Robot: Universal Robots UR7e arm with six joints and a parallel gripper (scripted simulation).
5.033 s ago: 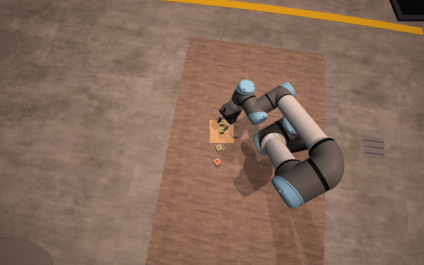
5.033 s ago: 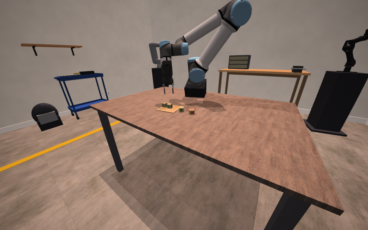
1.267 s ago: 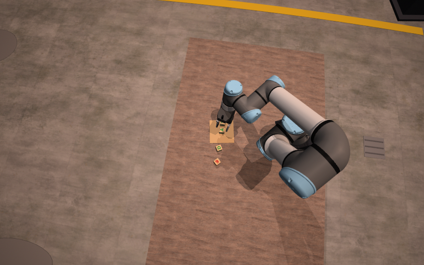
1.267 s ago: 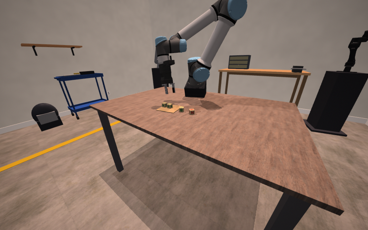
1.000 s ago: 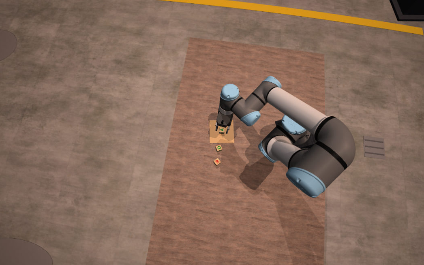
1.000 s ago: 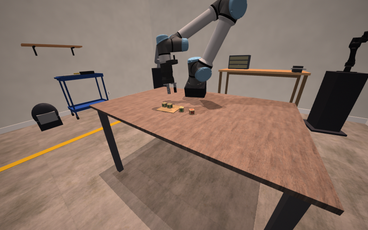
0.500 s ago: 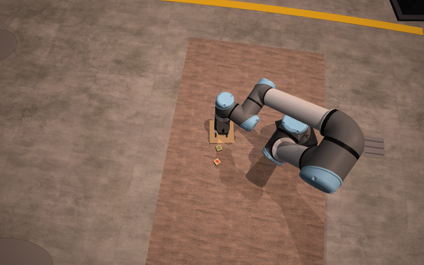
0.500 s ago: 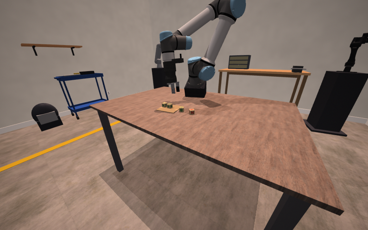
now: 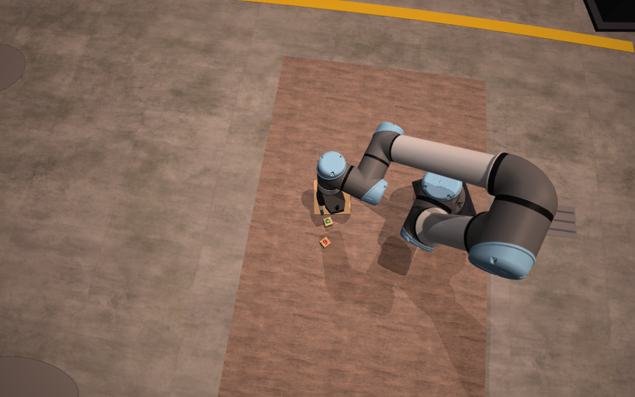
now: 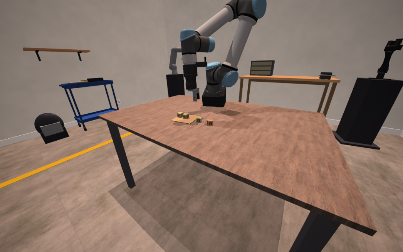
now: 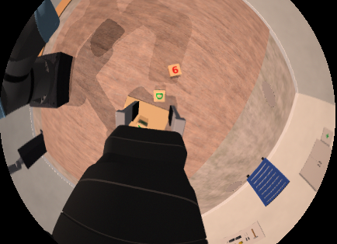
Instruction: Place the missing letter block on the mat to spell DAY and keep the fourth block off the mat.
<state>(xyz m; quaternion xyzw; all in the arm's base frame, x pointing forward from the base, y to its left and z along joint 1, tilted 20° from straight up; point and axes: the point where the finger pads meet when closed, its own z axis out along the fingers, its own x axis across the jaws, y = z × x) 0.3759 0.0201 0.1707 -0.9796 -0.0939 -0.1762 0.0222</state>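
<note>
D block waiting just off the mat

Gripper [image 10: 195,97] is hanging wide and empty above the tan mat [image 10: 178,120]; the wooden block with a green D [image 9: 328,221] is lying just beside the mat's edge on the table.

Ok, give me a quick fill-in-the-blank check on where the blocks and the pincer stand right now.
1. The pincer hangs above the mat, open and holding ____.
2. The number of blocks on the mat is ____.
3. The green-lettered block beside the mat lies on the ____.
4. The block with the red 9 lies fully ____ the mat.

Missing words: nothing; two; table; off
</note>
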